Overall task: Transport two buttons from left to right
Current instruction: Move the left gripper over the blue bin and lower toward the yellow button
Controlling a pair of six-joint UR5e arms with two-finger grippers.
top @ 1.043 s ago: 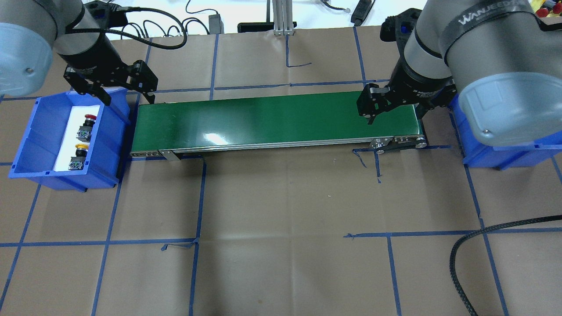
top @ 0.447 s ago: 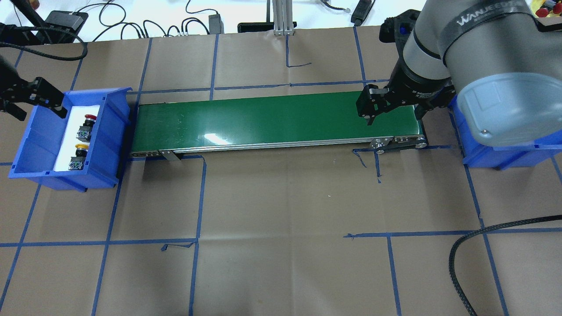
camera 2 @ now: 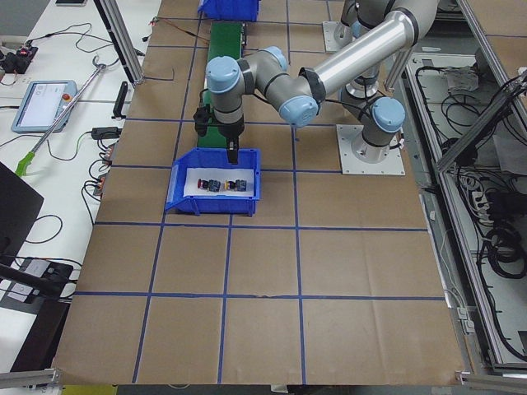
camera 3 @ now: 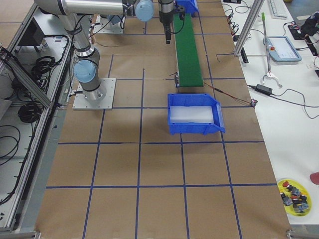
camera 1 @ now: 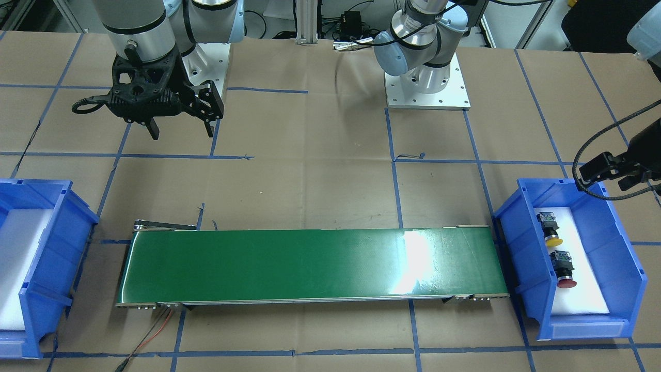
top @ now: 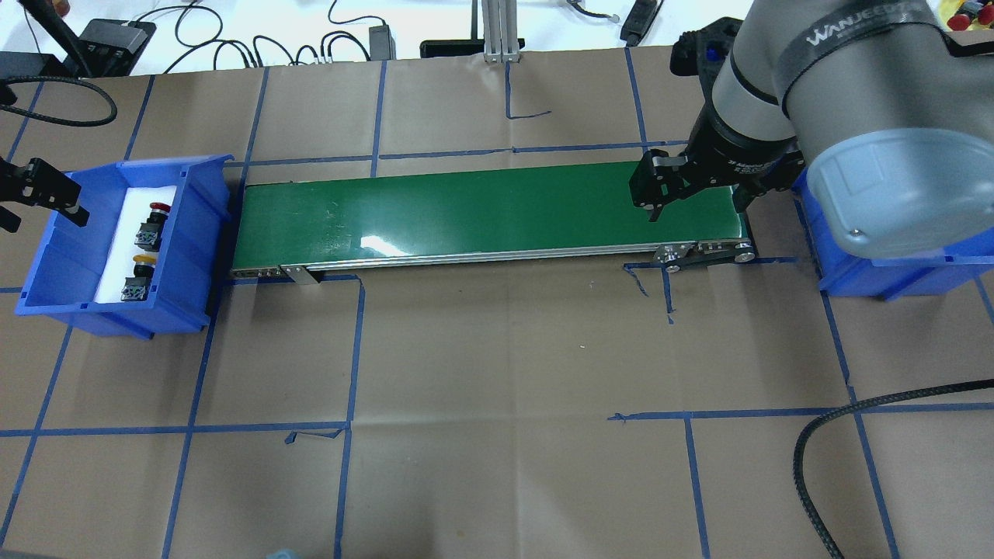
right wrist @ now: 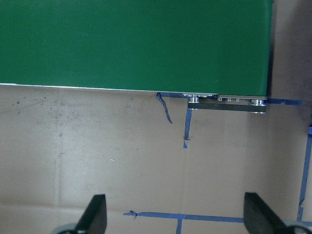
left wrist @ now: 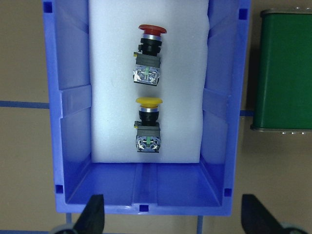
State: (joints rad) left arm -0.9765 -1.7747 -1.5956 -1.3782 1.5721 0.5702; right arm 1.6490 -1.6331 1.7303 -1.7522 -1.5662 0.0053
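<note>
The left tool (left wrist: pixel 174 214), spread like the right tool (right wrist: pixel 175 214), has been shifted to the blue plastic bin (left wrist: pixel 73 122). The red-capped push-button switch (left wrist: pixel 148 53) and yellow-capped switch (left wrist: pixel 147 124) lie ungrasped.

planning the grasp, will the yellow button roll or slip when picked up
Probably rigid: the yellow button looks like hard plastic. It lies on its side on foam, and its squared body should resist rolling. The domed cap may slip; gripping the body looks safer.
</note>
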